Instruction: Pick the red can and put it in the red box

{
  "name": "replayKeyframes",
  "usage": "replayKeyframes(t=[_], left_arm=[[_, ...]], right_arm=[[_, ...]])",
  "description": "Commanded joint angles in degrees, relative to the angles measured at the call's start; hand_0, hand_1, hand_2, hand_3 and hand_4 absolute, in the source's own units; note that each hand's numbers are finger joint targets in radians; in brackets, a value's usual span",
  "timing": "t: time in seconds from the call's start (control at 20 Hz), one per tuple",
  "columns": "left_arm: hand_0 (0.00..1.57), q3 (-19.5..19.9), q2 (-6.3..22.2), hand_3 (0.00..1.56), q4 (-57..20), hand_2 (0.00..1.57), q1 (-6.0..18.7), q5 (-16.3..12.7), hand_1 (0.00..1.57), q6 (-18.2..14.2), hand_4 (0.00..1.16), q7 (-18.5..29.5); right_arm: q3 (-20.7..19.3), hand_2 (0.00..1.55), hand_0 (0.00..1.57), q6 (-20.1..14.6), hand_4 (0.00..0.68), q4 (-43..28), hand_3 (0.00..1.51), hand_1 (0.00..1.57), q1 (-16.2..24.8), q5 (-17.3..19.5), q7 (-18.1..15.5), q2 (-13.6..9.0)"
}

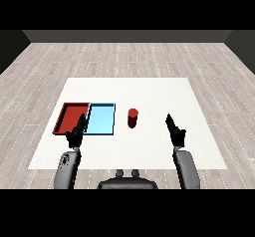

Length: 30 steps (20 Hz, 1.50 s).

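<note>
Red can (132, 118) upright on table (149, 91)

Red can (132, 118), red tray (70, 117), light blue tray (100, 119), white table (149, 91), black hands on grey forearms (187, 169), grey plank floor (124, 57).

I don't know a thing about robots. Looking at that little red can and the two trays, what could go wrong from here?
Three things, possibly. The red can stands upright and apart from both hands, so a sideways brush from the right hand might topple it. The light blue tray lies between the can and the red tray, touching it, so the can could land in the wrong one. The left hand hovers over the trays' near edge and may get in the way.
</note>
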State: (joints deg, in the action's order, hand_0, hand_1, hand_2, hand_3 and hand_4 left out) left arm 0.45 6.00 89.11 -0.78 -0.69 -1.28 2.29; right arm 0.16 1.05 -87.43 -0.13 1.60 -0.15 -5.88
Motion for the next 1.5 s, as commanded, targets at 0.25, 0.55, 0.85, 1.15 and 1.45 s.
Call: replayKeyframes(t=[0.25, 0.55, 0.85, 1.15, 1.45], left_arm=[[0.00, 1.3, 0.7, 0.00, -6.4, 0.00, 3.5, 2.9, 0.00, 1.0, 0.00, -0.8], [0.00, 3.4, -1.0, 0.00, 4.8, 0.00, -2.1, -4.1, 0.00, 5.8, 0.00, 21.7], [0.00, 4.4, -1.0, 0.00, -1.4, 0.00, -0.1, -3.5, 0.00, 7.1, 0.00, 26.0], [0.00, 1.8, -2.8, 0.00, 6.3, 0.00, -2.1, -1.6, 0.00, 4.6, 0.00, 21.3], [0.00, 5.2, -0.8, 0.00, 2.9, 0.00, 2.3, -4.7, 0.00, 6.9, 0.00, 20.1]], right_arm=[[-4.6, 0.00, 0.00, 3.2, 0.000, 0.3, 0.00, 0.00, -0.2, -2.1, -2.6, -2.1], [-5.4, 0.00, 0.00, 7.7, 0.000, -4.9, 0.00, 0.00, -1.4, -8.5, -15.5, -0.3], [-3.0, 0.00, 0.00, 7.5, 0.000, -7.9, 0.00, 0.00, 2.4, -6.1, -16.3, 1.4], [-5.8, 0.00, 0.00, 9.3, 0.000, -3.0, 0.00, 0.00, -0.3, -7.6, -18.0, 0.1], [-7.0, 0.00, 0.00, 11.0, 0.000, 1.2, 0.00, 0.00, -3.9, -9.8, -16.5, -0.6]])
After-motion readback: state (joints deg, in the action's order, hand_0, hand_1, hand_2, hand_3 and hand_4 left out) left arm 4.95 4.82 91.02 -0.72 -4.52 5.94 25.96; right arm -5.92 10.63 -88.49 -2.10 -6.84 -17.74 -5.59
